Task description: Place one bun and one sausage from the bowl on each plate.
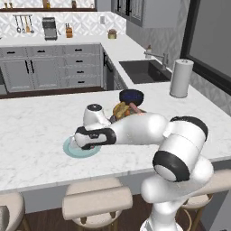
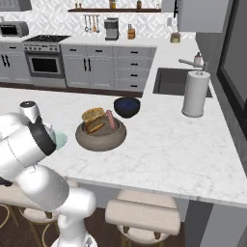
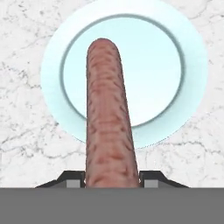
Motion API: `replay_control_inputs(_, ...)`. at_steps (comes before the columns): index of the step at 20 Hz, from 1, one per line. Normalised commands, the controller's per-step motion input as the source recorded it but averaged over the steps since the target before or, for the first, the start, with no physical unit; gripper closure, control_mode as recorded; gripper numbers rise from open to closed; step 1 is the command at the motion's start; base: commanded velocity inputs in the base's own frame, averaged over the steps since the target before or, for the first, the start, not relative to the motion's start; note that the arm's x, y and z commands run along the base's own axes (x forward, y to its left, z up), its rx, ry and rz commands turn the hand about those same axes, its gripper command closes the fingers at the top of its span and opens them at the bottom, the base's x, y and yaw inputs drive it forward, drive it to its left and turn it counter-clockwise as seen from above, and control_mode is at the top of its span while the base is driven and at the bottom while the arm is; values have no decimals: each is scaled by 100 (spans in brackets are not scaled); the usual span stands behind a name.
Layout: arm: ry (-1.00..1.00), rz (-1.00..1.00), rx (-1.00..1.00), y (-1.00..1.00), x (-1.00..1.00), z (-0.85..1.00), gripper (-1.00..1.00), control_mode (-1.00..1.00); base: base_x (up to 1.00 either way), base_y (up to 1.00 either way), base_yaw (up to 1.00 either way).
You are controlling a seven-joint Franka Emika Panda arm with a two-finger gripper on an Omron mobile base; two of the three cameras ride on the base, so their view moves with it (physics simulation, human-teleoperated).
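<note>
Pale blue and shallow, the plate (image 3: 192,65) lies on the white marbled bench (image 1: 36,131), and the pincer (image 3: 112,178) hangs straight over it, clamped on a reddish-brown sausage (image 3: 107,118) whose free end points down at the plate's middle. In the hand view the two dark finger tips (image 3: 72,177) press the sausage from either side near its held end, and the sausage stands apart from the plate surface below it. From the left base view the arm reaches out leftward over the bench, its hand covering most of the blue plate, of which a crescent of rim shows beneath. The brown-grey speckled bowl (image 2: 101,137) sits farther along the bench, well apart from the blue plate; inside it lie toasted buns (image 2: 94,115) and another sausage (image 2: 111,119) leaning against the bowl's far side. Just behind the stone bowl stands a smaller dark blue bowl (image 2: 127,107), close to it but not touching as far as the right base view shows. A white paper towel roll (image 2: 195,94) stands upright near the sink (image 2: 171,82), well away from the bowls.
</note>
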Motion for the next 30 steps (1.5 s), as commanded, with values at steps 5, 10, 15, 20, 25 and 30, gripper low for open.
replay_control_inputs(5, 0, -11, 0, 45, 46, -38, 100, -100, 0, 0, 0)
replay_control_inputs(10, 0, -12, 0, 15, 53, -33, 100, -100, 0, 0, 0)
replay_control_inputs(15, 0, -12, 0, 6, 32, -21, -100, -100, 0, 0, 0)
replay_control_inputs(20, 3, -13, 0, -28, -1, 6, -100, -100, 0, 0, 0)
replay_control_inputs(25, 3, -9, 7, -56, -26, 71, -100, -100, 0, 0, 0)
replay_control_inputs(30, 4, -4, 23, -71, -33, 100, -100, -100, 0, 0, 0)
